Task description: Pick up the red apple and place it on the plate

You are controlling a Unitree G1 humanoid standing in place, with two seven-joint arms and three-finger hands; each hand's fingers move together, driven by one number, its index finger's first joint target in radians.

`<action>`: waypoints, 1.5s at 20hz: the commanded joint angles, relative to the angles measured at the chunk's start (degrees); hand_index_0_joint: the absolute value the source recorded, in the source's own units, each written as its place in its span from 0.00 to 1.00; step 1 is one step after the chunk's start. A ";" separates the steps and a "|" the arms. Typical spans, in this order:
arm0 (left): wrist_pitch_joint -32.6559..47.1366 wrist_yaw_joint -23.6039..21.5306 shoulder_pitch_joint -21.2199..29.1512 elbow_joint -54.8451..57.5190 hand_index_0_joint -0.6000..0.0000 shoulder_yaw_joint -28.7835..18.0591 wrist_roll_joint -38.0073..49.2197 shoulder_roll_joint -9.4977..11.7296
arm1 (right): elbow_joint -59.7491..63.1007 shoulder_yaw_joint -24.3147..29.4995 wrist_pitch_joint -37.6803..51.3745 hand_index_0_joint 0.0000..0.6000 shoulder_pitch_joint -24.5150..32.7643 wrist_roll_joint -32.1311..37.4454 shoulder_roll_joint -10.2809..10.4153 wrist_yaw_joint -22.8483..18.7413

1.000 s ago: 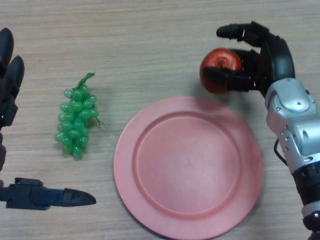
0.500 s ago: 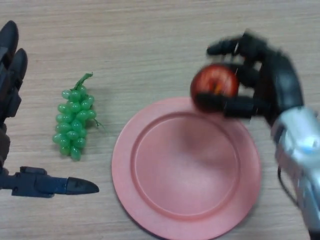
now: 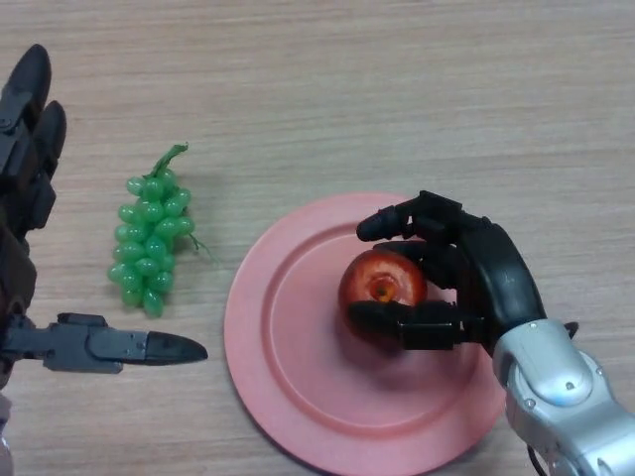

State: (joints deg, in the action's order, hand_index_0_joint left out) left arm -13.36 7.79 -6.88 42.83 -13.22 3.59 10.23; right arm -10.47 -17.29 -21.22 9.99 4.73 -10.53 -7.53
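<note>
The red apple (image 3: 380, 289) is over the middle of the pink plate (image 3: 288, 367), stem end up; I cannot tell whether it rests on the plate or hangs just above it. My right hand (image 3: 474, 283) is shut on the apple, fingers curled over its far side and thumb under its near side. At the left edge my left hand (image 3: 30, 198) stays open, fingers straight, thumb pointing right near the table's front.
A bunch of green grapes (image 3: 149, 238) lies on the wooden table (image 3: 327, 89) left of the plate, between the plate and my left hand. The plate's near rim reaches close to the frame's bottom edge.
My right hand has carried the apple from beyond the plate's far right rim down and left to over the plate's middle. The left hand has barely shifted.
</note>
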 commanded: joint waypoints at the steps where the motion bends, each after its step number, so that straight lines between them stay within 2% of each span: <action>1: 5.16 -2.39 1.44 3.37 1.00 -3.02 2.70 2.22 | -1.68 0.79 4.68 0.83 1.69 -3.47 -0.35 -2.16; 2: 5.19 -2.48 1.51 3.34 1.00 -3.11 2.76 2.26 | -1.82 0.77 4.62 0.58 1.78 -3.46 -0.35 -2.22; 3: 5.22 -2.55 1.51 3.36 1.00 -3.16 2.74 2.29 | -2.39 0.83 4.53 0.42 1.80 -3.23 -0.35 -2.01; 4: 4.75 -2.60 1.56 3.71 1.00 -3.18 2.59 2.39 | -3.95 1.14 4.12 0.17 1.79 -2.74 -0.35 -1.41; 5: 2.27 -2.39 1.86 5.40 1.00 -3.08 3.36 2.54 | -7.56 1.99 3.05 0.00 1.36 -1.87 -0.35 -0.43; 9: -3.90 -2.33 3.86 10.69 1.00 -1.34 3.94 3.22 | -15.12 3.74 -0.76 0.00 -0.45 -1.18 -0.35 1.12; 12: -9.23 -1.78 7.19 14.19 1.00 1.83 5.30 4.22 | -19.88 6.02 -4.16 0.00 -0.77 -4.25 -0.35 6.25; 15: -9.63 -2.08 8.77 12.89 1.00 3.01 4.15 4.68 | -26.99 11.98 -3.85 0.00 -2.32 -6.04 -0.63 13.63; 16: -9.44 -2.26 9.25 11.98 1.00 3.01 3.98 4.70 | -29.13 14.04 -3.66 0.00 -3.06 -4.62 -0.71 14.52; 19: -7.98 -2.49 10.21 9.63 1.00 2.59 3.93 5.05 | -35.28 19.70 -0.13 0.00 -6.53 0.36 -2.42 15.51; 21: -6.10 -2.30 9.94 8.42 1.00 0.67 4.90 5.29 | -37.60 22.89 3.09 0.00 -8.33 2.07 -3.42 16.49; 26: -0.03 -0.66 7.49 4.85 1.00 -3.39 9.06 5.66 | -40.28 21.98 6.97 0.00 -10.84 0.02 -2.94 16.67; 30: 4.61 -0.53 7.37 -0.63 1.00 -2.04 2.65 5.65 | -38.78 22.54 7.64 0.00 -11.88 1.98 -2.71 16.97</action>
State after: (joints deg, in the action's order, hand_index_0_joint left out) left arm -16.84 7.41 -0.94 39.27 -13.77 6.83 14.37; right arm -46.09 3.33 -22.26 -2.77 4.85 -12.60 9.88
